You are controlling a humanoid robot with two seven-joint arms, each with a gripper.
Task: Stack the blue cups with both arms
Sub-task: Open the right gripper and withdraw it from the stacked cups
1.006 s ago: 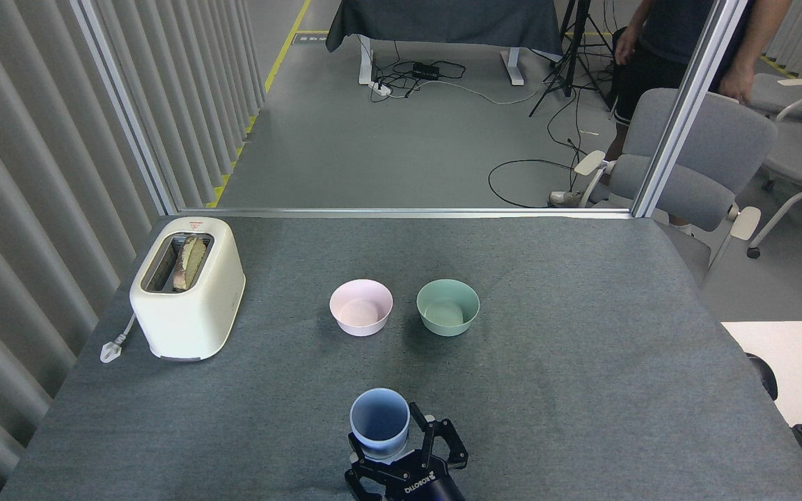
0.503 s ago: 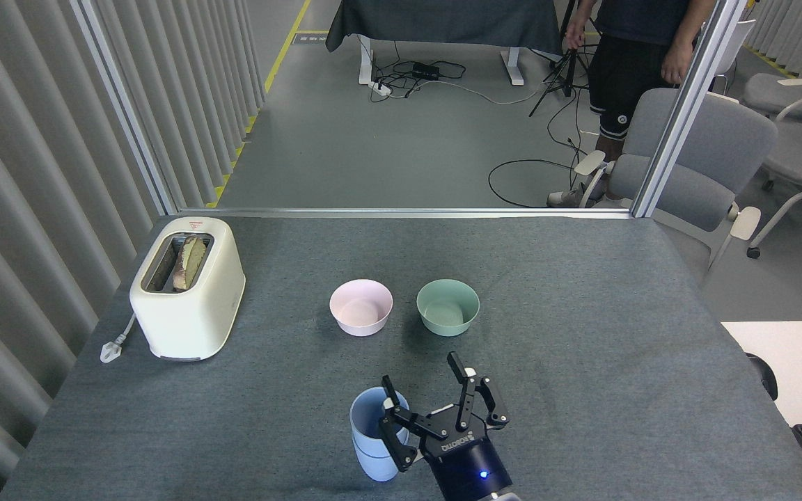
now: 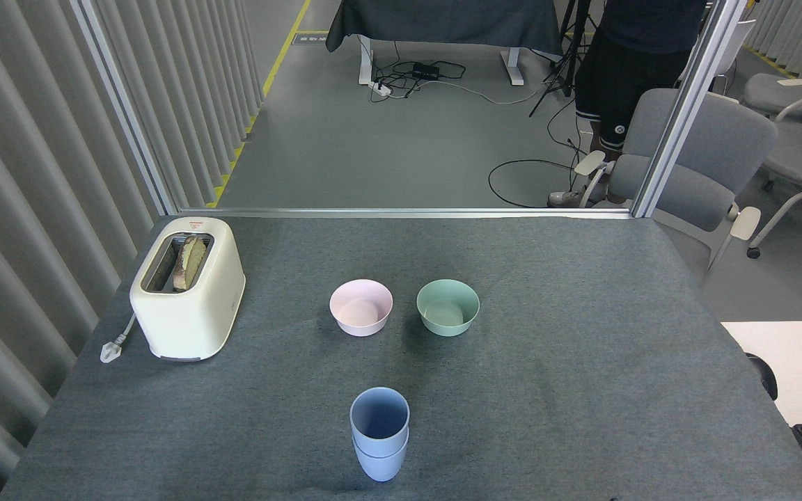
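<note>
Two blue cups (image 3: 379, 435) are standing nested, one inside the other, upright near the front edge of the surface (image 3: 582, 390), roughly midway between its left and right edges. The upper cup's rim is sitting just above the lower cup's rim, and the opening is facing up. Neither arm is appearing in the head view, so the state of the fingers on either side cannot be told; nothing is touching the stack.

Farther back, toward the middle of the surface, a pink bowl (image 3: 361, 307) and a mint-green bowl (image 3: 447, 307) are sitting side by side, near each other but apart, the pink one to the left. Both are standing upright, well apart from the cups.

Near the rear left corner, a cream toaster (image 3: 188, 287) is resting with bread slices (image 3: 187, 262) showing in its slot; its plug (image 3: 113, 346) is lying on the surface just beside it, at the left edge.

Beyond the rear edge, a grey chair (image 3: 693, 160) is standing on the floor, and a person (image 3: 624, 62) in dark clothing is standing behind it.
</note>
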